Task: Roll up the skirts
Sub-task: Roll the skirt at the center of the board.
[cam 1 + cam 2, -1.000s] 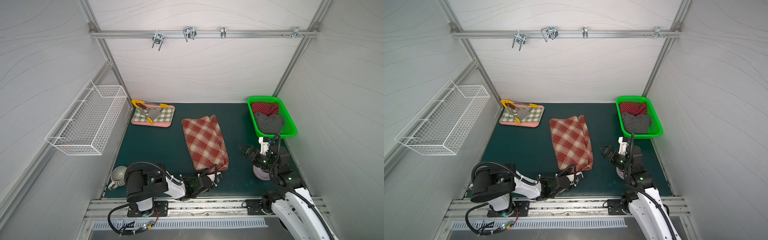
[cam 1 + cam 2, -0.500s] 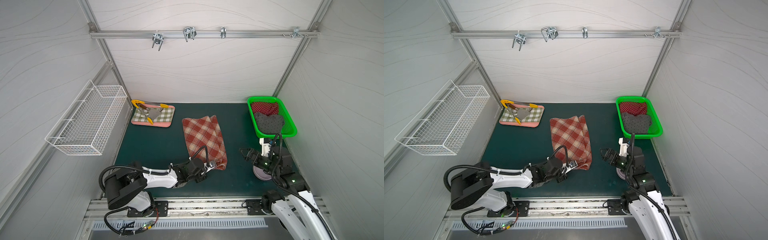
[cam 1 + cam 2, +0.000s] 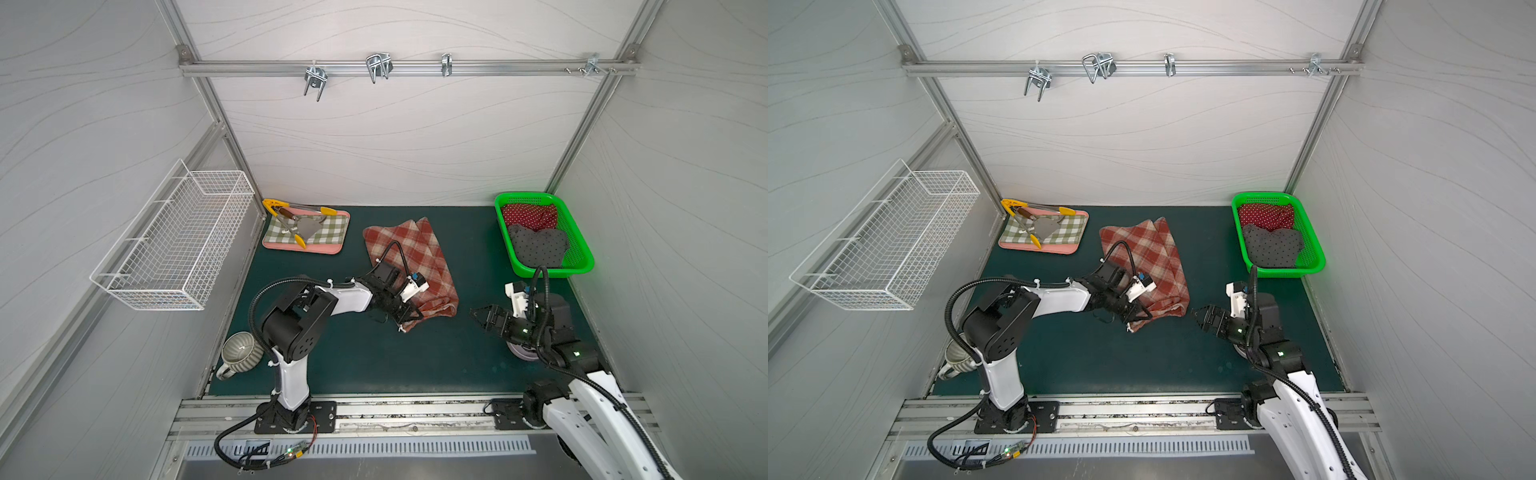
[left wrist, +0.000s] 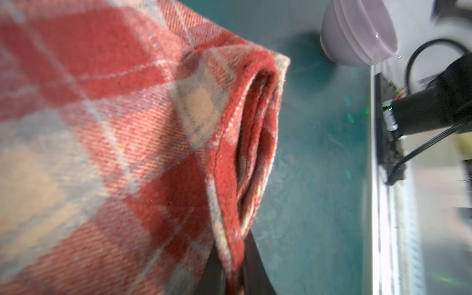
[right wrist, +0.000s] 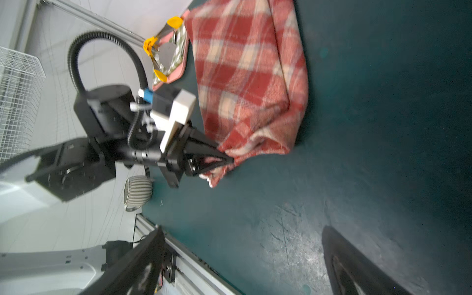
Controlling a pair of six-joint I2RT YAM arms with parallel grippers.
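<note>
The plaid skirt point(image 3: 415, 257) lies on the bench point(image 3: 353, 365), folded into a long strip. Its long axis runs from the left fingers point(image 3: 409, 316) away toward the back wall, the far end leaning a little to the robot's left. Those fingers are pinching only the near-left corner of its near end, which is lifted slightly off the bench. The rest of that end lies flat between them and the right fingers point(image 3: 484, 311), which are spread wide and hover a clear gap away from the near-right corner without touching it. The main risk, as I judge it, is a crooked roll: pulled over from one corner, the strip would likely wind into a cone rather than a cylinder. The left wrist view shows several loose layers gaping at the edge, so the stack may split or the woolly corner slip out of so small a bite. A lavender bowl point(image 3: 519, 349) sits under the right arm, behind its fingers, and could be knocked. Beyond the right fingers, the red dotted skirt point(image 3: 528, 216) and grey dotted skirt point(image 3: 538, 247) wait in the green basket point(image 3: 552, 272).
</note>
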